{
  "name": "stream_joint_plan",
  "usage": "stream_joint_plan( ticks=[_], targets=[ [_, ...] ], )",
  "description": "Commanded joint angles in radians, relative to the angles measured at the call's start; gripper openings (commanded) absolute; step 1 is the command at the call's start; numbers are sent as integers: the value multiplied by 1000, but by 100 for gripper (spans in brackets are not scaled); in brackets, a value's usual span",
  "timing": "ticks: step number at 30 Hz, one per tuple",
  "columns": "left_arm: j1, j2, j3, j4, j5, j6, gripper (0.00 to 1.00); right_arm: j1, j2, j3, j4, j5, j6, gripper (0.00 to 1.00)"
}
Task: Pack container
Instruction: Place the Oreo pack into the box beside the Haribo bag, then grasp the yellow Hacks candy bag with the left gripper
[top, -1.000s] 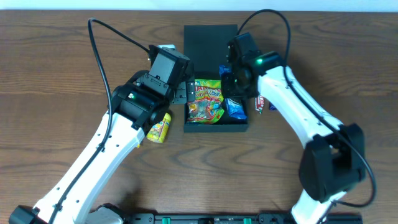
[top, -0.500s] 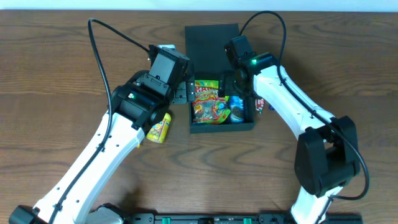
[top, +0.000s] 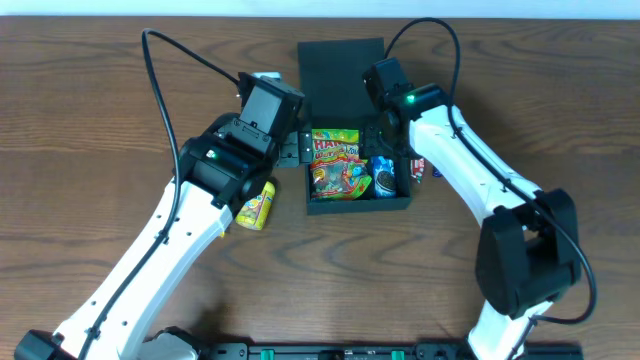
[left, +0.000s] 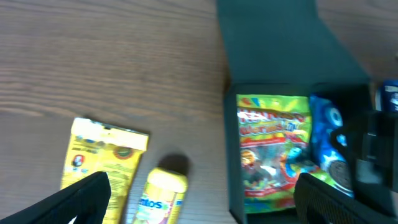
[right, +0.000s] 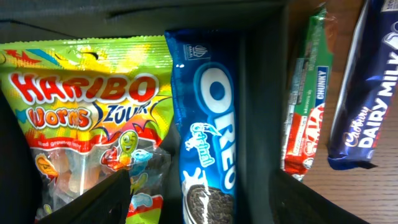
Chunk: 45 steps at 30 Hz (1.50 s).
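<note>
Right gripper (right: 205, 202), fingers apart, spans the container's (right: 261, 112) right wall: Oreos (right: 208, 143) just inside, bars (right: 305, 112) just outside. Left gripper (left: 211, 199), likewise spread, hangs near the left wall.

Inside the dark green square rigid container (top: 357, 206), the yellow plastic Haribo bag (top: 335, 165) lies left, with the blue Oreo pack (top: 383, 176) just beside it on the right. On the brown wooden counter (top: 90, 120), a red-green wrapped bar (right: 305, 118) and a purple chocolate bar (right: 364, 93) lie right of the container; a flat yellow packet (left: 102, 162) and a yellow tube (left: 163, 196) lie left.
</note>
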Motion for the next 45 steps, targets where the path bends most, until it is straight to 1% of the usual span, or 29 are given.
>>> stream_joint_plan(
  ticks=[1,4,8,11,13,21,25,29,32,35,38,40,43,45],
  targets=[
    [39,-3,-29,-19,-43,11,95,-23,-83,10,-7,11,-51,71],
    [65,-3,-59,-38,-38,14,95,-42,-153,10,-23,10,-100,76],
    [67,-3,-102,-34,-25,14,96,-81,-222,10,-31,2,-153,82],
    [76,-3,-144,-34,-58,14,95,-122,-232,8,-34,-71,-180,82],
    [105,-3,-188,-24,-69,8,95,-153,-232,-6,-33,-118,-183,82],
    [211,-3,-294,-6,-61,3,95,-179,-232,-43,-25,-121,-191,83],
    [233,-2,-333,41,-69,56,95,-178,-232,-43,-14,-121,-191,84],
    [259,4,-367,64,-87,59,96,-178,-232,-43,-15,-121,-206,85],
    [291,6,-414,113,-80,62,95,-178,-232,-43,-15,-121,-209,85],
    [303,8,-459,157,-50,109,95,-178,-232,-43,-15,-121,-210,86],
    [303,10,-516,222,-50,135,95,-178,-232,-43,-13,-121,-213,86],
    [303,10,-550,274,-49,167,96,-178,-232,-43,-10,-121,-213,86],
    [303,10,-590,343,5,244,95,-178,-232,-43,-7,-121,-213,87],
    [303,10,-609,372,20,266,95,-178,-232,-43,-7,-121,-213,86]
  ],
)
